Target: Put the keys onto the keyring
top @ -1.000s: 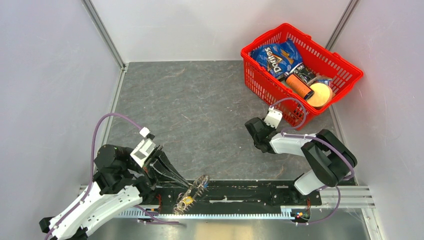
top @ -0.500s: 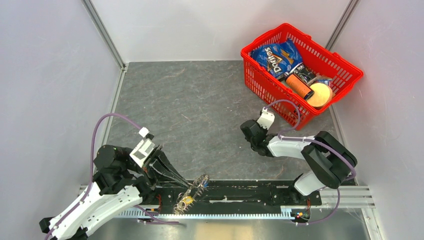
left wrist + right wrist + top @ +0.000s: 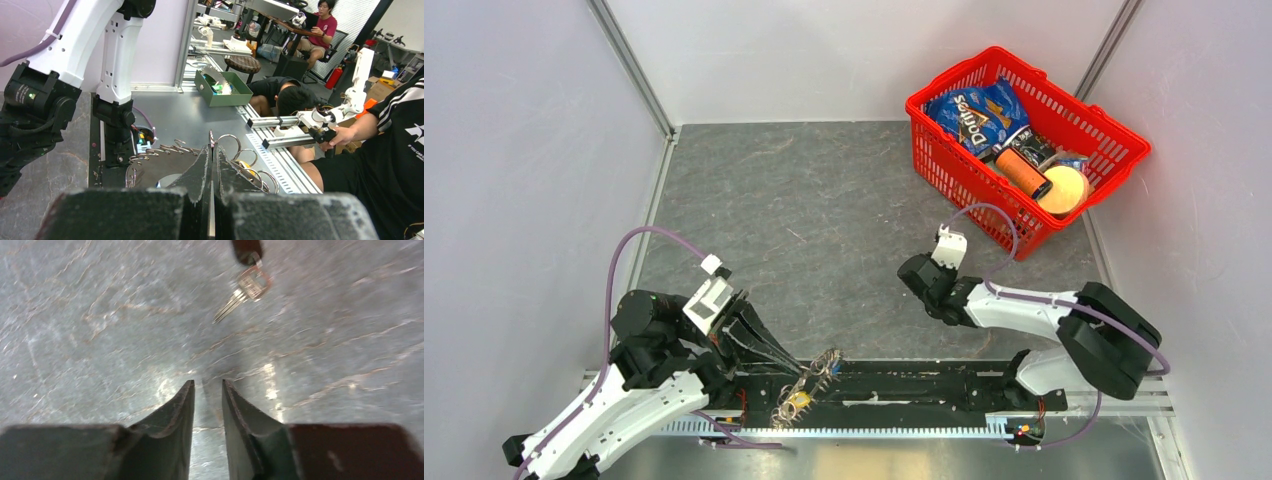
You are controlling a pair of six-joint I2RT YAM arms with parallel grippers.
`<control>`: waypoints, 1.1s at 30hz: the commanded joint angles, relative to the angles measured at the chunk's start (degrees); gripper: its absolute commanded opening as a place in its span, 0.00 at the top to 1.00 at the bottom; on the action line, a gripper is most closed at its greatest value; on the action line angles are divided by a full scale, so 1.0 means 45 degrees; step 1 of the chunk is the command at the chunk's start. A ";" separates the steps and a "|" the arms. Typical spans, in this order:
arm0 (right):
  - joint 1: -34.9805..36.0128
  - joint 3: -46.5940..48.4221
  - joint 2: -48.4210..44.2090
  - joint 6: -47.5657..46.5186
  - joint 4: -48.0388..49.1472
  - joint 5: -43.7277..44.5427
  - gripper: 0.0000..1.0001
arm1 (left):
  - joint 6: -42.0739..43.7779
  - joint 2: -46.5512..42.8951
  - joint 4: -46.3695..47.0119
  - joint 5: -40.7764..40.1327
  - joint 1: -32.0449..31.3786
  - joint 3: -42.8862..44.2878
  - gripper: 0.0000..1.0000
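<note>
While keyring (image 3: pixel 814 375) is clamped by left gripper (image 3: pixel 212 150), 1 key (image 3: pixel 249 286), upper centre, is to be grasped by barely parted, empty right gripper (image 3: pixel 207 388).

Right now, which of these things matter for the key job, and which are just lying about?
For the job: keyring, gripped by left gripper; loose key on the table, ahead of right gripper.
Lying about: red basket, Doritos bag, orange can.

Upper right of the counter (image 3: pixel 824 200): a red basket (image 3: pixel 964 175) holds a Doritos bag (image 3: pixel 976 112), an orange can (image 3: pixel 1024 172) and a yellow ball (image 3: pixel 1065 188).
</note>
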 commanded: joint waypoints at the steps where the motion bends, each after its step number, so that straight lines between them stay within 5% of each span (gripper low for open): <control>1: -0.0151 0.0671 -0.0636 -0.0651 -0.1440 0.2546 0.62 | 0.0053 0.0025 0.0598 -0.0305 -0.0035 0.0264 0.98; 8: -0.1404 0.0718 0.0205 -0.1064 -0.0842 0.3109 0.44 | 0.0082 0.0116 0.0605 -0.0312 -0.0040 0.0259 0.98; 18: -0.2495 0.0339 0.1553 -0.3766 0.3507 0.1476 0.45 | 0.0183 0.0319 0.0595 -0.0266 -0.0035 0.0318 0.98; 33: -0.3583 0.0347 0.2441 -0.4689 0.5176 0.0447 0.55 | 0.0618 0.0491 0.0058 -0.0305 -0.0041 0.0503 0.98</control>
